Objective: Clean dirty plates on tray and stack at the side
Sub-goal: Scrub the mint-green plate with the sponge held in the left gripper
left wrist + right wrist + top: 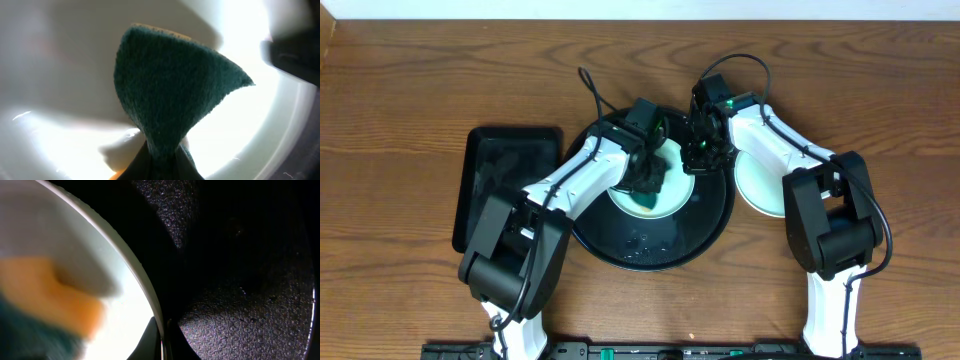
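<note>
Here, the tray (640, 250) lies in the middle of the overhead frame, on the table (400, 80). One plate (678, 197) lies inside the tray, in its upper half, and both arms meet above it.

The left gripper (648, 180) comes from the lower left and is pressed together on a sponge (652, 198), which looks dark green from above. In the left wrist view the sponge (170, 90) fills the middle of the frame. Its green face spreads like a fan, and the left gripper (161, 162) pinches it at the bottom edge. Behind it is the bright inner surface of the plate (60, 75). The sponge is over the plate, but I cannot tell for sure if it touches, because the view is blurred.

The right gripper (698, 152) comes from the upper right and pinches the rim of the same plate at its upper right side. In the right wrist view the right gripper (162, 339) is at the bottom edge, closed on the thin rim. The plate (127, 315) is at the left, the black tray (240, 280) at the right. At the lower left the sponge (55, 300) shows as a blurred orange patch with some green under it.

A second plate (760, 190) lies on the table just beside the tray, at the right of centre, partly under the right arm. A small tray (505, 180), black and rectangular, lies at the left of the round one.
</note>
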`<action>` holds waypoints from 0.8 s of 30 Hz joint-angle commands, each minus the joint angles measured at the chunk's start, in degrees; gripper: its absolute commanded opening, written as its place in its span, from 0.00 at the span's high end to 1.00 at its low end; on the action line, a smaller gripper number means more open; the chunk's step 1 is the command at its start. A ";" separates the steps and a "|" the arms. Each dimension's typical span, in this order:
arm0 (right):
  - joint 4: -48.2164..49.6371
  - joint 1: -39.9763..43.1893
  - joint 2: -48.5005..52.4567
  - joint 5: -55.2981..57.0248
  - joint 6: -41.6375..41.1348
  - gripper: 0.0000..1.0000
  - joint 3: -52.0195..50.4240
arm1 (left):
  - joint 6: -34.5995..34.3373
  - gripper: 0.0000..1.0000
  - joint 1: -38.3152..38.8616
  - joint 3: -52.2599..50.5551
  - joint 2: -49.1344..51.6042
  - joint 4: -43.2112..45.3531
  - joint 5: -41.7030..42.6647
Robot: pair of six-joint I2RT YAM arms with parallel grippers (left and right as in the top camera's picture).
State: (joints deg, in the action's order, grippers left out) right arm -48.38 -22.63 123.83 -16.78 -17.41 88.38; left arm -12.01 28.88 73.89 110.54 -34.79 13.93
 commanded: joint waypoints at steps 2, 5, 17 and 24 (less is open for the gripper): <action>-0.22 -0.31 2.19 2.82 -1.01 0.99 -2.25 | 5.11 0.93 0.13 0.72 0.94 3.58 4.20; -0.22 -0.31 2.19 2.82 -1.01 0.99 -2.25 | 4.24 0.93 0.13 0.70 0.94 5.44 -3.04; -0.24 -0.31 2.19 2.82 -0.98 0.99 -2.25 | -4.59 0.93 0.15 0.44 0.94 -0.42 -29.83; -0.22 -0.31 2.19 2.82 -0.98 0.99 -2.25 | 3.21 0.93 0.31 0.44 0.94 -7.43 -13.00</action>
State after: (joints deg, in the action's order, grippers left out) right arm -48.12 -22.63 123.83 -16.97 -17.41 88.36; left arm -13.80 29.41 74.15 110.54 -39.81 -8.01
